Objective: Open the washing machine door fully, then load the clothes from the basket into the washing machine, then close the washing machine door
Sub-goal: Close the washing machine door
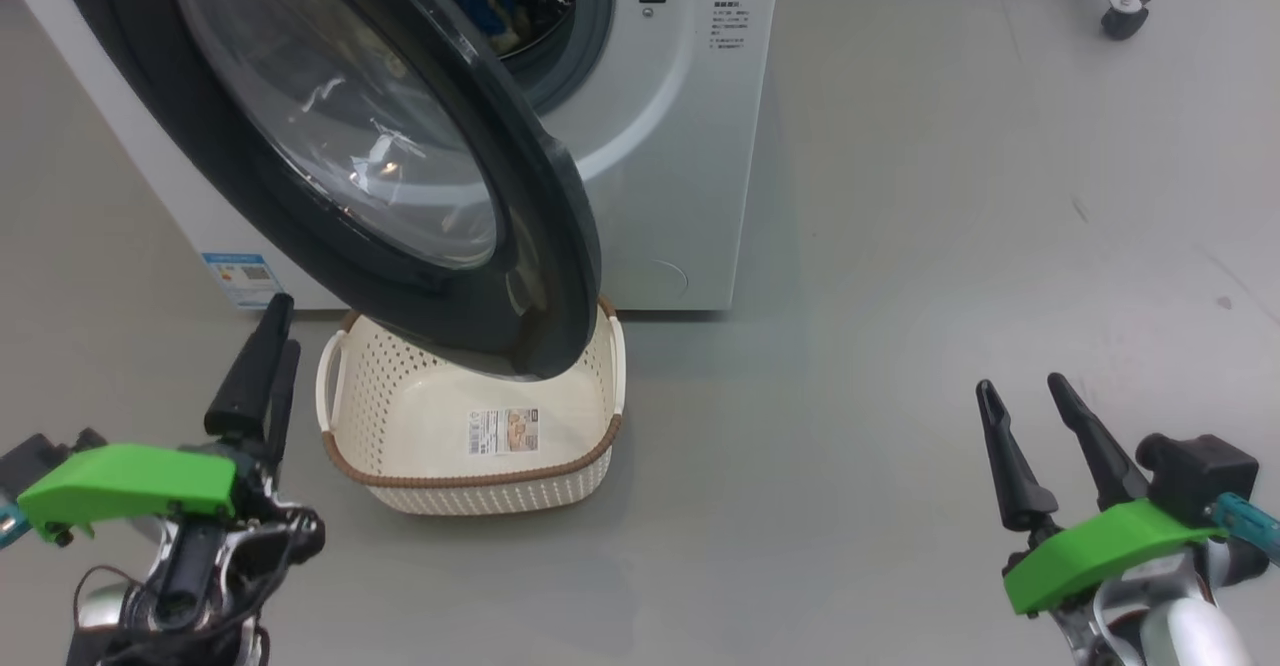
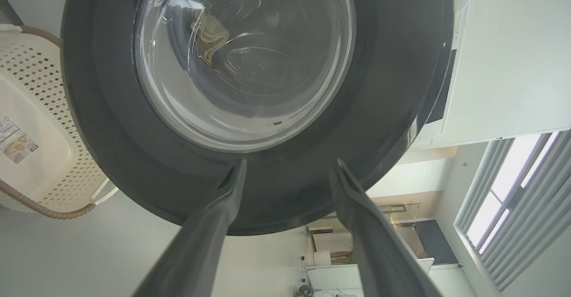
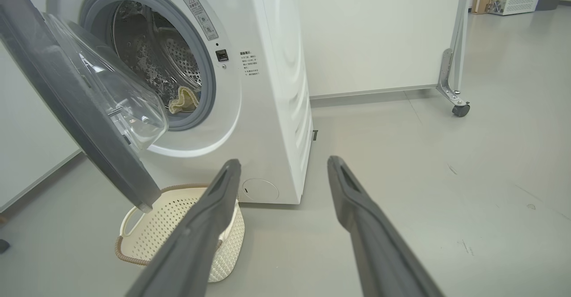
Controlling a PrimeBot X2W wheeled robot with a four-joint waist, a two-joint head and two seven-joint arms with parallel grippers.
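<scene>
The washing machine (image 1: 660, 146) (image 3: 272, 87) stands with its door (image 1: 560, 246) (image 3: 67, 101) swung partway out, the black rim hanging over the basket (image 1: 470, 481) (image 3: 134, 257). Nothing lies in the basket; the label on its bottom shows. Cream clothes (image 3: 183, 101) with some blue lie in the drum (image 1: 490, 6). My left gripper (image 1: 285, 324) is open beside the basket's left handle and holds nothing. In the left wrist view its fingers (image 2: 290, 163) point at the door's outer rim (image 2: 111, 132), without visible contact. My right gripper (image 1: 1020, 383) (image 3: 284, 159) is open and holds nothing, over bare floor at the right.
A metal leg on a caster (image 1: 1120, 16) (image 3: 459, 107) stands at the far right, under a white partition. Grey floor stretches open to the right of the machine. The door overhangs the space above the basket.
</scene>
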